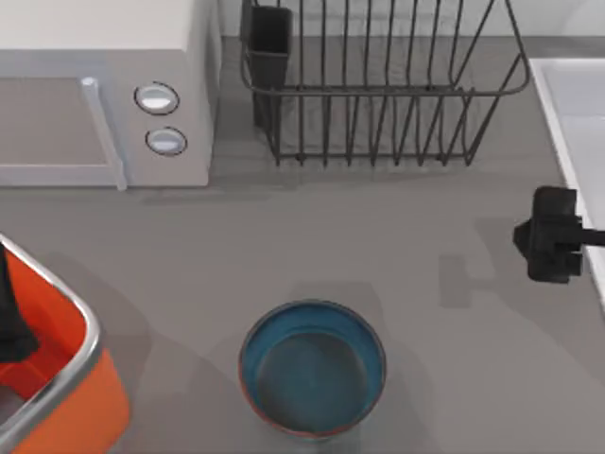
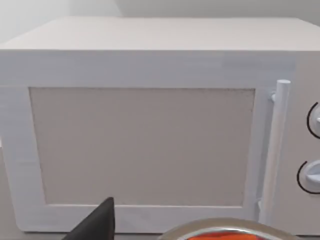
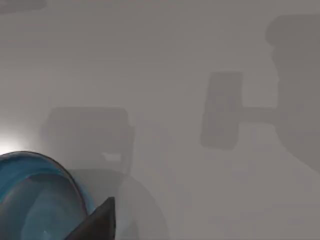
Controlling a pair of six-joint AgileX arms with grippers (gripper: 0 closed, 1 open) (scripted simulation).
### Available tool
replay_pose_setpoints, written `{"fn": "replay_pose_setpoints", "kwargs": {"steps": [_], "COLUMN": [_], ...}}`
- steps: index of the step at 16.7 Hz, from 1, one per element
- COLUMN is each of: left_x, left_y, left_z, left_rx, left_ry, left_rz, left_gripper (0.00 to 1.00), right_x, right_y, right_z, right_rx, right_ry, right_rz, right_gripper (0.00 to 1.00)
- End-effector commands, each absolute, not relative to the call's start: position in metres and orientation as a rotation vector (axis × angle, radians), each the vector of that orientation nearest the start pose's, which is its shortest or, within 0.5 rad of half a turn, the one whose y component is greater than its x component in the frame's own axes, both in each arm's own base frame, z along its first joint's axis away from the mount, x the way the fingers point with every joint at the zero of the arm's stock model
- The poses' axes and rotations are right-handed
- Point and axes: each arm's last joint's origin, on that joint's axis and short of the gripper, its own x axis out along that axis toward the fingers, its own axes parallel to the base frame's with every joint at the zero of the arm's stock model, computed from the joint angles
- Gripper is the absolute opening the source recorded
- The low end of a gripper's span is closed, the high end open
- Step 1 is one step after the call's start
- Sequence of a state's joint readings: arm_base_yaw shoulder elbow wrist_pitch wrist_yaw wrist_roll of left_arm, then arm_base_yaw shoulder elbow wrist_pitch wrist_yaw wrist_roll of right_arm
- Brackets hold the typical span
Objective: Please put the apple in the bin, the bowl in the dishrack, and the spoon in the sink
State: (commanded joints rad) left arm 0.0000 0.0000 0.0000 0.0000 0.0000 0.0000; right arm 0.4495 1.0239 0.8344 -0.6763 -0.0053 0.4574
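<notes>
Right gripper point(image 1: 553, 235), jaw state indeterminate, should descend squarely over the bowl point(image 1: 313, 368) rim before transfer to the dishrack point(image 1: 378, 85).

Top view: the bin point(image 1: 66, 378) is running off the left and bottom edges, so only one corner of its silver rim and orange wall is showing. The left gripper point(image 1: 11, 317) is lying partly beyond the left edge over the bin; its fingers are not readable. The sink point(image 1: 572, 113) is being cut by the right edge. The dishrack point(image 1: 378, 85) and microwave point(image 1: 104, 95) are extending past the top edge. The right gripper point(image 1: 551, 235) is appearing as a dark block with indistinct fingers. The bowl point(image 1: 312, 364) is just above the bottom edge.
</notes>
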Motion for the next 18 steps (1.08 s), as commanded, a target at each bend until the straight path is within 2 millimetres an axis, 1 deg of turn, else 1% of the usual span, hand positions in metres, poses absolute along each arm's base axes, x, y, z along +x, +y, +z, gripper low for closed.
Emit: {"fn": "replay_pose_setpoints", "kwargs": {"steps": [2,5,8,10,12,13,18], "left_x": [0.106,0.106,0.106,0.106,0.106,0.106,0.106], "left_y": [-0.001,-0.001,-0.001,-0.001,-0.001,-0.001,-0.001], "left_z": [0.16,0.16,0.16,0.16,0.16,0.16,0.16], "left_rx": [0.0,0.0,0.0,0.0,0.0,0.0,0.0], "left_ry": [0.0,0.0,0.0,0.0,0.0,0.0,0.0], "left_rz": [0.0,0.0,0.0,0.0,0.0,0.0,0.0], "left_gripper": [1.0,1.0,1.0,1.0,1.0,1.0,1.0], "right_x": [0.204,0.224,0.235,0.238,0.239,0.239,0.239], "right_y": [0.122,0.172,0.218,0.241,0.256,0.26,0.259], "right_z": [0.262,0.256,0.244,0.235,0.23,0.229,0.229], "right_rx": [0.209,0.155,0.085,0.043,0.016,0.01,0.012], "right_ry": [1.119,1.338,1.48,1.537,1.564,1.569,1.57], "right_rz": [0.199,0.14,0.069,0.027,0.0,-0.006,-0.009], "right_gripper": [1.0,1.0,1.0,1.0,1.0,1.0,1.0]}}
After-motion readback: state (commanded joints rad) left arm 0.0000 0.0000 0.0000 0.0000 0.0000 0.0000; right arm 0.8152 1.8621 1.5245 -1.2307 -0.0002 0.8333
